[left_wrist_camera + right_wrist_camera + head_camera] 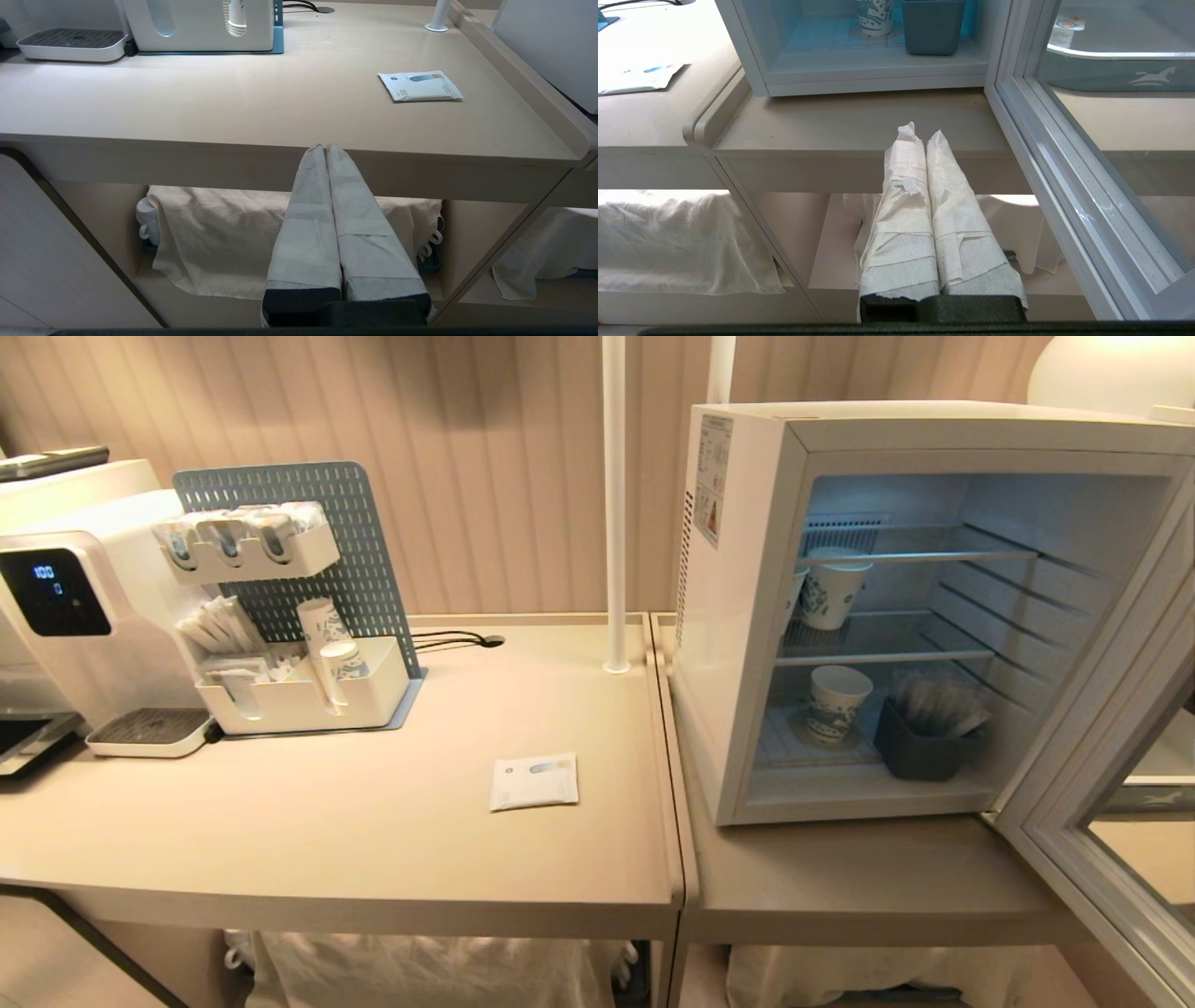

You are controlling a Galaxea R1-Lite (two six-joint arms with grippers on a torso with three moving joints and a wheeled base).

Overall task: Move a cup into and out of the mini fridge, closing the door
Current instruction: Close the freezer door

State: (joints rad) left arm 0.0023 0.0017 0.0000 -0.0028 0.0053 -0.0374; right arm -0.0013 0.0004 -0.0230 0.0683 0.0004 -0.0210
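Beige tabletop (pixel 373 821); fridge (pixel 747 616) door (pixel 1102 821) open at right, cups (pixel 834 705) inside, my jaws pressed together, empty — nothing started.

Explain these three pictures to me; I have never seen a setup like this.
The wide picture comes from a camera on a two-armed robot's head; the other two come from cameras on its wrists. Those paired wrapped prongs are the left gripper and right gripper, jaws shut, holding nothing, low in front of the table. The mini fridge stands with its door swung open. Inside are two cups on the middle shelf, another cup and a dark bin on the floor. A white packet lies on the table, well to the right of a water dispenser.
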